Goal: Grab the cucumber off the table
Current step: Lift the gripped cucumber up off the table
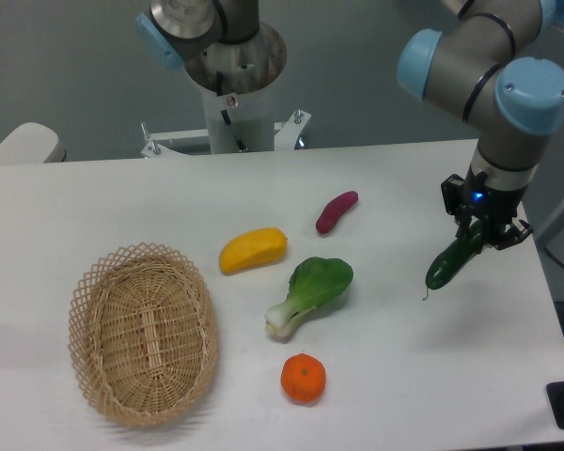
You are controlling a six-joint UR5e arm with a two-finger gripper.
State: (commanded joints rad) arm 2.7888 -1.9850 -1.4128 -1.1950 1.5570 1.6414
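Observation:
A dark green cucumber [447, 264] hangs tilted above the white table [122, 197] at the right side, its thin stem tip pointing down. My gripper [479, 234] is shut on the cucumber's upper end, and the fingers hide that end. The cucumber appears lifted off the tabletop, with its shadow below it.
A bok choy [309, 293] lies mid-table, with an orange [303, 378] in front of it. A yellow fruit [253, 250] and a purple sweet potato [336, 210] lie behind. A wicker basket [141, 332] sits at the left. The table's right edge is close to the gripper.

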